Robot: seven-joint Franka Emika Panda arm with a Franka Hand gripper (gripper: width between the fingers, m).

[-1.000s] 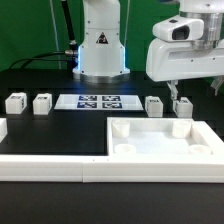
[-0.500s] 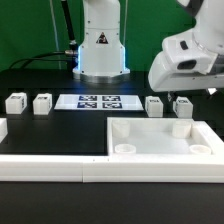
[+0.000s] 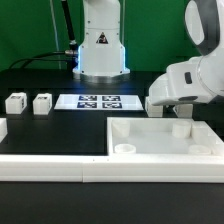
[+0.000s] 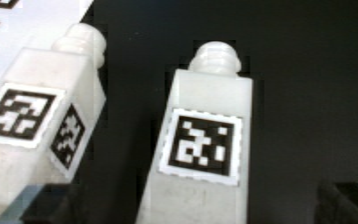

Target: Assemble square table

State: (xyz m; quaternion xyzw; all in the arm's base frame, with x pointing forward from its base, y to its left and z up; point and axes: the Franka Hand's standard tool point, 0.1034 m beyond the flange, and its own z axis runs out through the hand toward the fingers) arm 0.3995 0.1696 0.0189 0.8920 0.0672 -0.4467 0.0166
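Note:
The square table top (image 3: 206, 139), a large white slab with its rimmed face up, lies at the front on the exterior view's right. Two white tagged leg blocks (image 3: 16, 102) (image 3: 42, 102) stand at the left. The arm's white hand has come down over the other two legs behind the slab; only the lower parts of both show under it. In the wrist view, one leg (image 4: 206, 130) lies between my dark fingertips (image 4: 345, 197), with a gap on each side. The other leg (image 4: 48, 100) lies beside it. My gripper (image 4: 194, 205) is open and holds nothing.
The marker board (image 3: 97, 101) lies flat in the middle of the black table. A long low white border wall (image 3: 50, 166) runs along the front edge. The robot's base (image 3: 100, 50) stands at the back, with a green backdrop behind it.
The hand has come down and toward the exterior view's left, from above the right-hand legs to right over them, and now partly hides both.

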